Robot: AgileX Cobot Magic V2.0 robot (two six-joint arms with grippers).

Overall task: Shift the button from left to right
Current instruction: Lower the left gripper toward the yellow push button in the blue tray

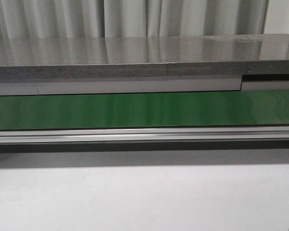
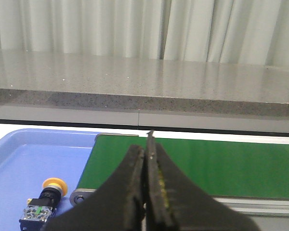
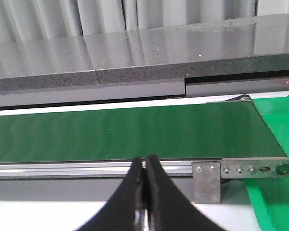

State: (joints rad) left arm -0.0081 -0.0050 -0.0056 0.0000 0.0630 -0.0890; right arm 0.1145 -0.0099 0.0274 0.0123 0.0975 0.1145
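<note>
Left wrist view: the button (image 2: 44, 202) lies on its side in a blue tray (image 2: 19, 159) just beside the end of the green belt (image 2: 221, 166), yellow head pointing away from the camera. It is untouched, so I judge the task is at its start, with the pickup not yet begun.

Next move, as I read it: the left gripper (image 2: 148, 185) must part its fingers, shift over the tray and come down around the button's dark body.

Left gripper: fingers pressed together, holding nothing, hanging above the belt's near rail. Right gripper (image 3: 145, 192): fingers likewise together, empty, near the belt's far end. Front view shows only belt and grey shelf (image 1: 135, 53); no arms.
</note>
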